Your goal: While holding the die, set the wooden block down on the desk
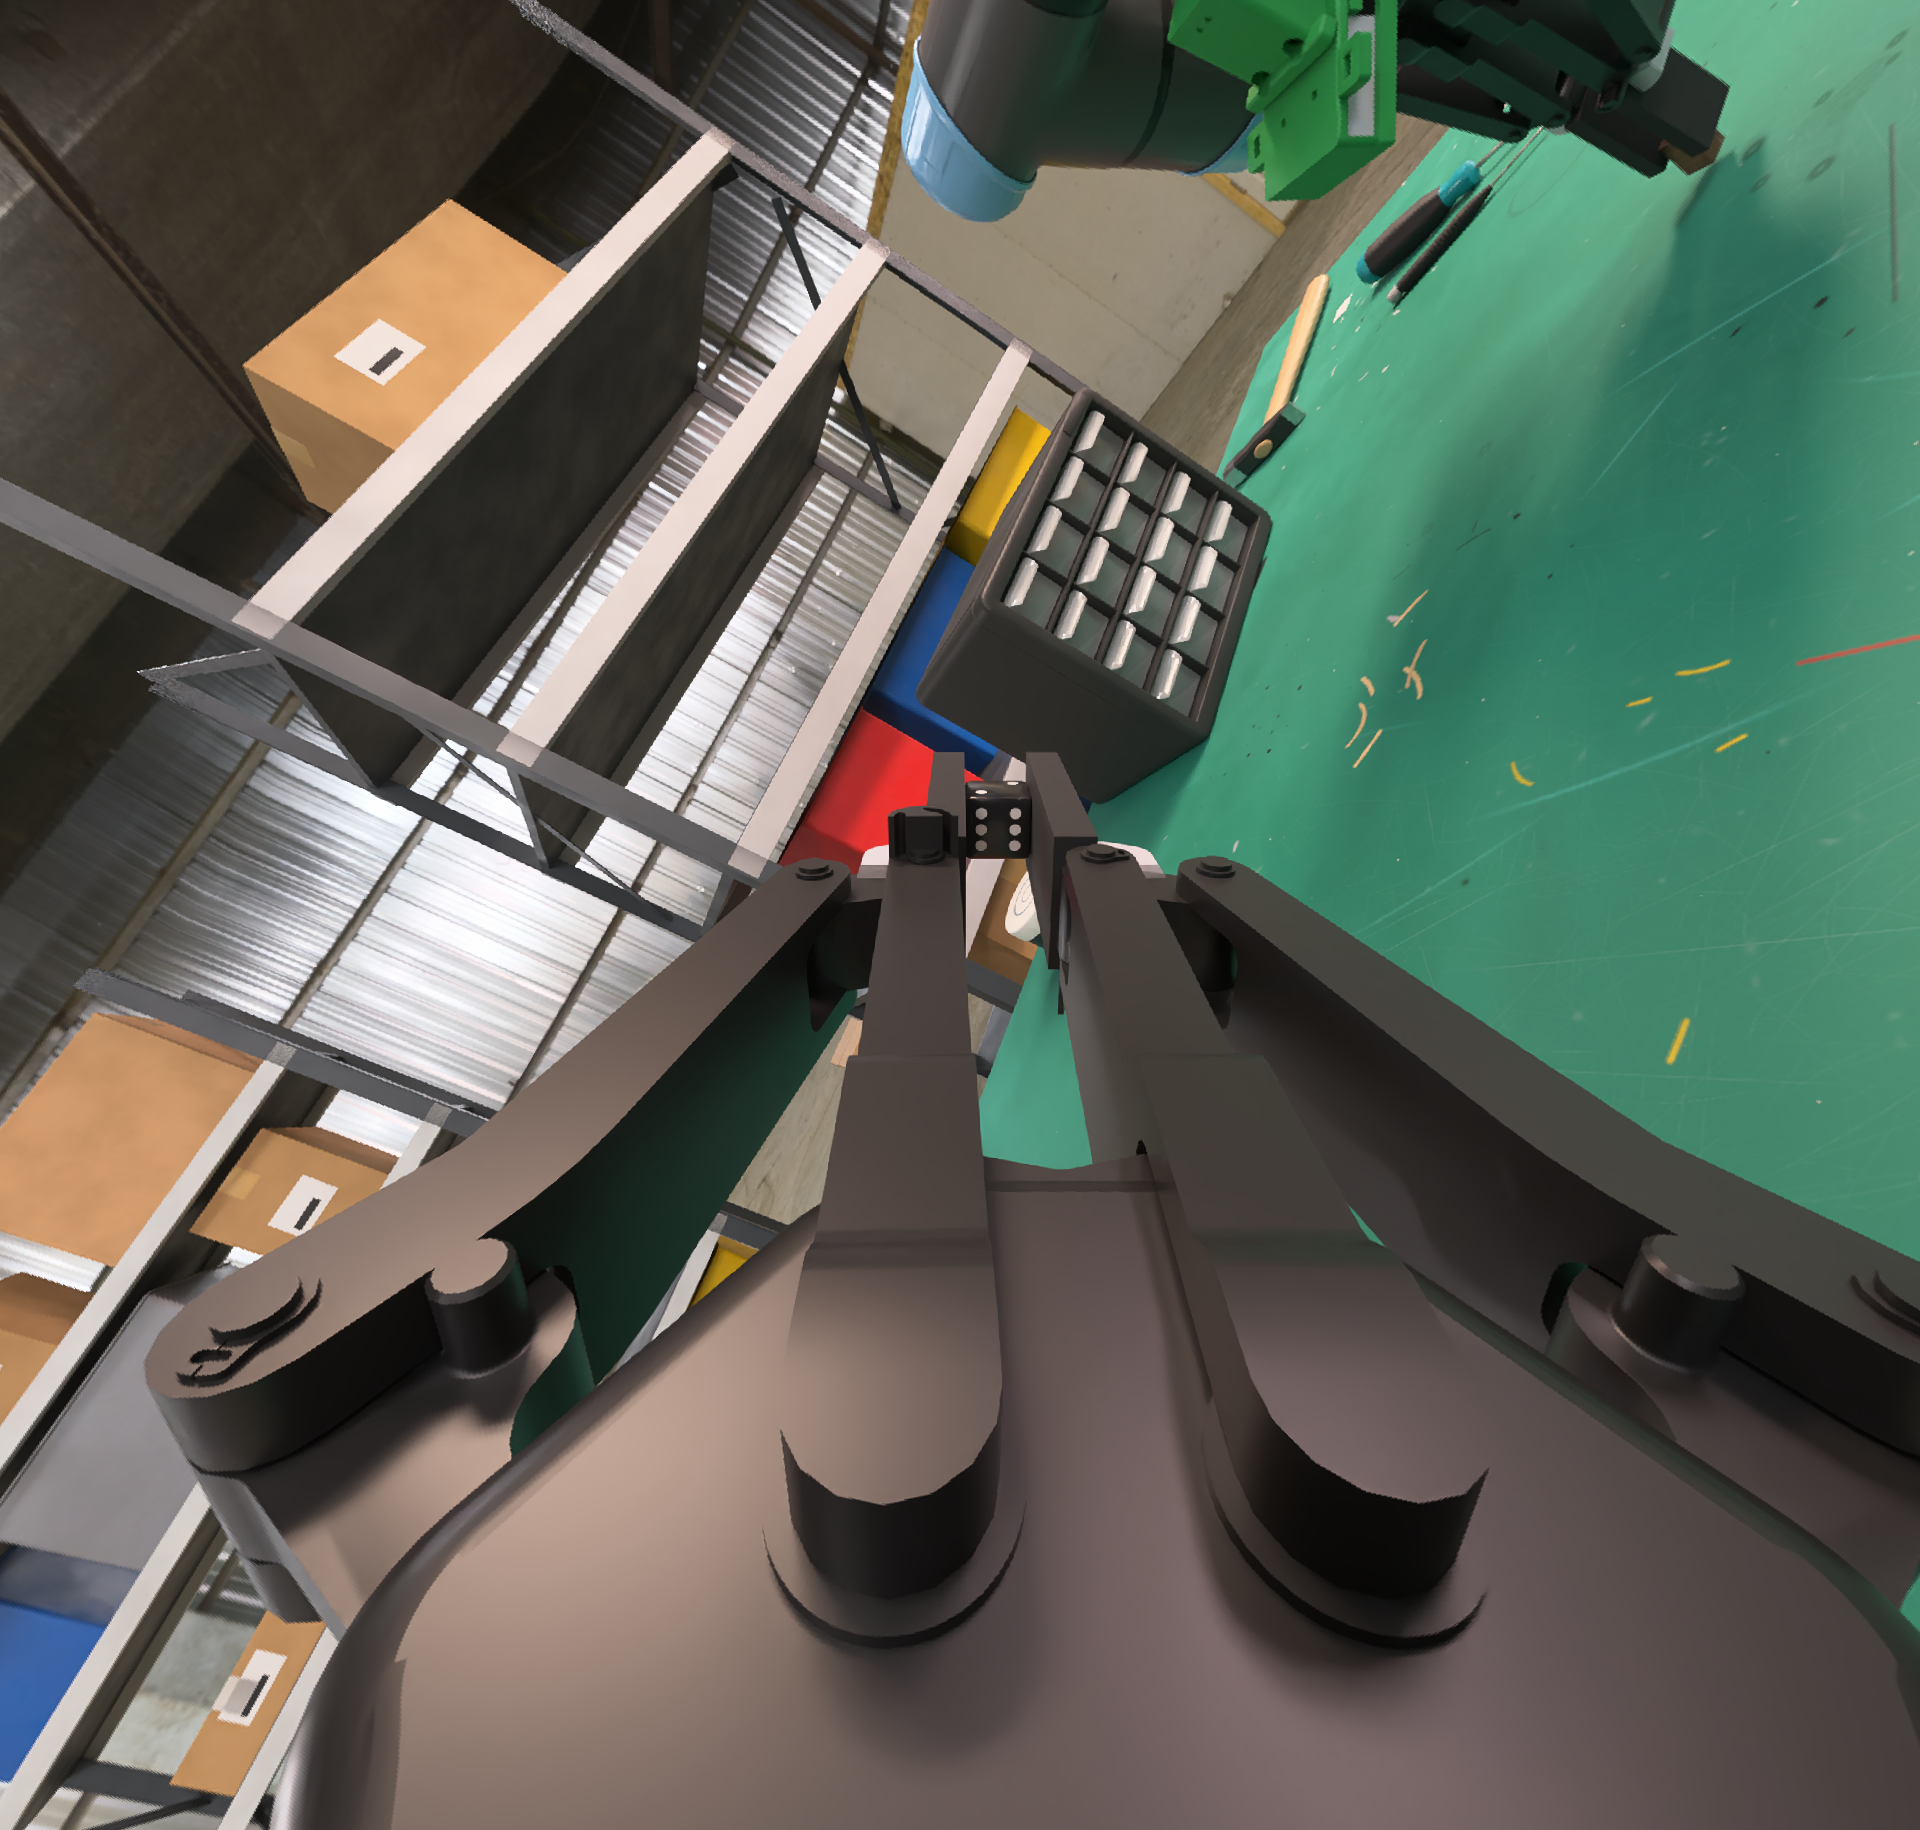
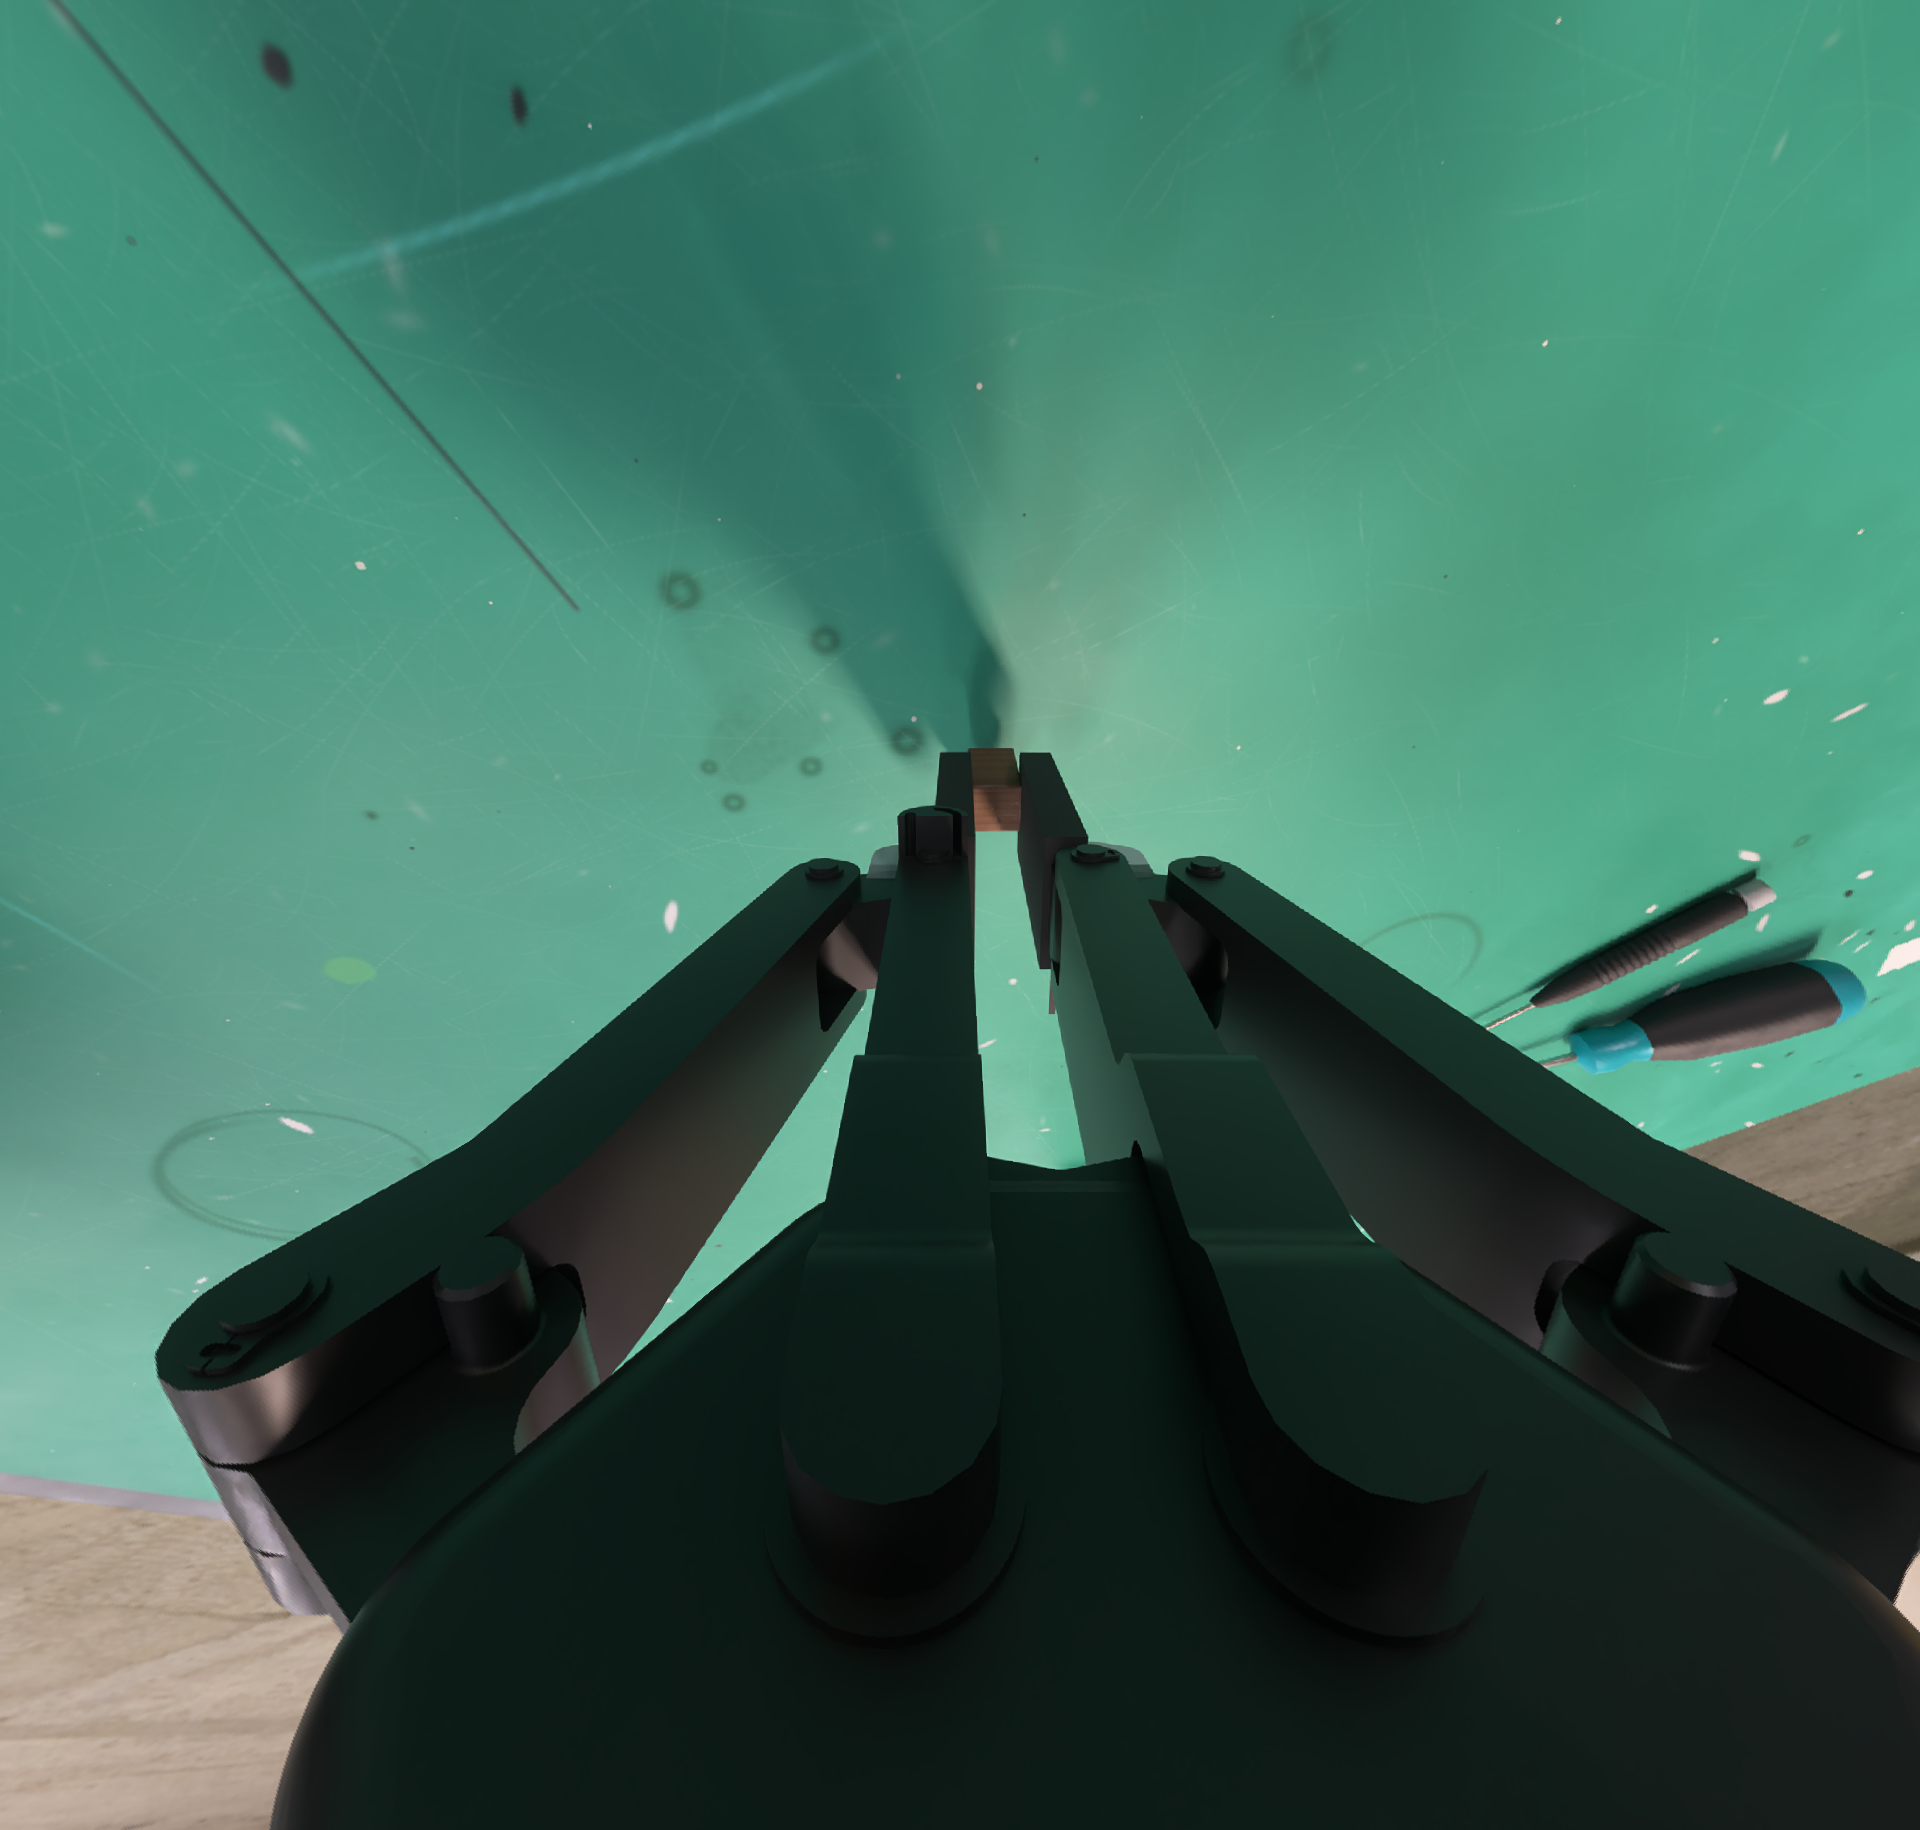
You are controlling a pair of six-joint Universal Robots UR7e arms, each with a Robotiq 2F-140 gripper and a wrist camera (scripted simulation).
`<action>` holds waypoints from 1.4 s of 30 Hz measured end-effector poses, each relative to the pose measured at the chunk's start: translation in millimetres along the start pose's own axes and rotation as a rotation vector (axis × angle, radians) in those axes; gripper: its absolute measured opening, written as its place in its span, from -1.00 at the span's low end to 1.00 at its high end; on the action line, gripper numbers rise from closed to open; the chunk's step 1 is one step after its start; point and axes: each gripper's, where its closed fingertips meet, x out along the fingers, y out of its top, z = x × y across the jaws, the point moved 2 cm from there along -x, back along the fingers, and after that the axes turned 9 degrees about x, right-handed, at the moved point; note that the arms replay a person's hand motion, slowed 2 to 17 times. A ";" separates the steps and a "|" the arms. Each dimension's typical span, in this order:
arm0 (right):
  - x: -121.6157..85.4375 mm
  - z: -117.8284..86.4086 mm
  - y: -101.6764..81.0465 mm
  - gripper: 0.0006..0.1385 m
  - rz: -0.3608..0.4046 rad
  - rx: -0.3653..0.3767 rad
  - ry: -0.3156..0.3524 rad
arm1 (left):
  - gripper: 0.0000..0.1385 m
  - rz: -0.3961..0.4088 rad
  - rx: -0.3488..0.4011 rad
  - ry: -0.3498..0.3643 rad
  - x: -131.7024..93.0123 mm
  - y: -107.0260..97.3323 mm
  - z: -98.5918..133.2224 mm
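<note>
My left gripper [image 1: 997,804] is shut on a small black die [image 1: 997,820] with white pips and holds it in the air past the edge of the green desk mat [image 1: 1558,741]. My right gripper [image 2: 995,788] is shut on a small brown wooden block [image 2: 994,791], fingertips pointing down close to the green mat [image 2: 1039,326], with its shadow meeting the tips. I cannot tell whether the block touches the mat. The right gripper also shows far off in the left wrist view [image 1: 1673,133], with the block [image 1: 1696,157] at its tip just above the mat.
A black tray of small compartments [image 1: 1112,575] stands at the mat's edge. Two screwdrivers [image 2: 1714,1027] lie on the mat right of my right gripper. A hammer [image 1: 1283,378] lies near the mat's edge. Shelves with cardboard boxes [image 1: 395,346] stand beyond the desk.
</note>
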 end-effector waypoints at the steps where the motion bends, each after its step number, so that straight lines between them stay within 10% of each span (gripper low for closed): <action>1: -0.2 0.2 0.7 -0.83 0.005 0.001 0.003 | -0.77 0.000 0.000 0.000 0.0 0.0 0.0; 42: -2.4 -4.8 10.2 -0.79 0.137 0.078 0.152 | -0.77 -0.011 -0.001 -0.006 1.7 -4.5 1.9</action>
